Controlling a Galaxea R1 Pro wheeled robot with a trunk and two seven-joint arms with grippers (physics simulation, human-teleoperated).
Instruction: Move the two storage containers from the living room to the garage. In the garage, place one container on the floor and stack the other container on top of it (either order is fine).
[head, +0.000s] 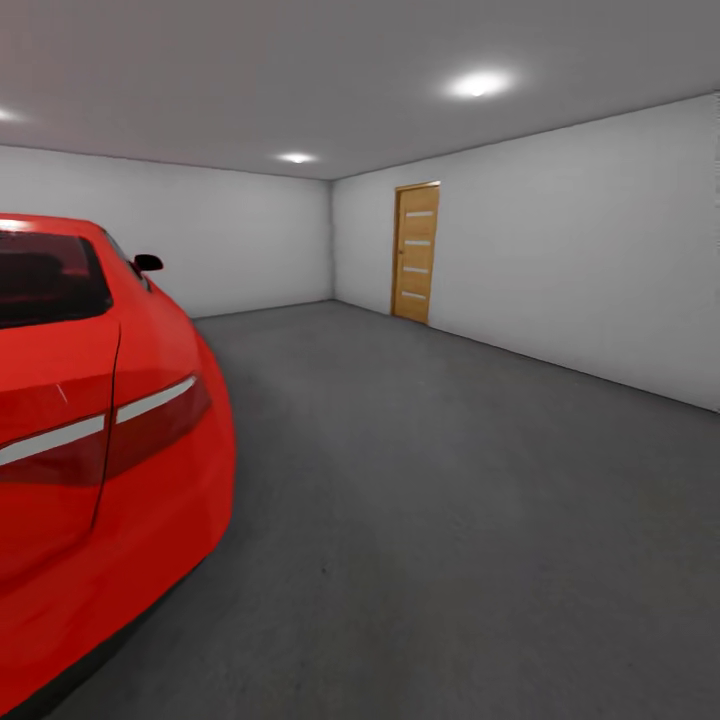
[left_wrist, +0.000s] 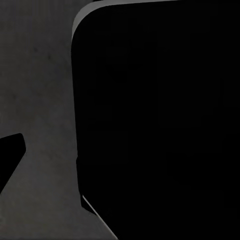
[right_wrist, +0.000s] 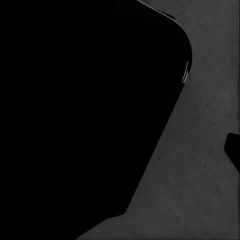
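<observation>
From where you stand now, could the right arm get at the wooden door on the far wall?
Probably not. The wooden door stands at the far end of the garage, across a long stretch of bare concrete floor. Nothing blocks the way, with the red car off to the left, so driving closer should come first.

1. I can read no text, label, brand, number or sign anywhere I look.
2. The red car (head: 90, 450) beside me bears no readable plate or badge.
3. The wooden door (head: 415, 252) carries no lettering.
</observation>
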